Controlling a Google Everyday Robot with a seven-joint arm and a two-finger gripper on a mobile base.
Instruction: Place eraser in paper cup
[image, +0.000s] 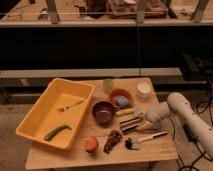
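Observation:
The eraser (129, 123), a flat block with black, red and pale stripes, lies on the wooden table (60, 156) just right of the purple bowl (103, 111). My gripper (142, 121) is down at the eraser's right end and is shut on it. The white arm (186, 114) reaches in from the right. The paper cup (143, 90), short and white, stands upright at the back right of the table, behind the gripper and apart from it.
A yellow tray (37, 112) on the left holds a fork (70, 105) and a green vegetable (56, 132). An orange bowl (120, 96) holds a blue-grey block. A pale green cup (108, 84), a brush (144, 139), an orange object (90, 144) and a dark cluster (113, 141) stand around.

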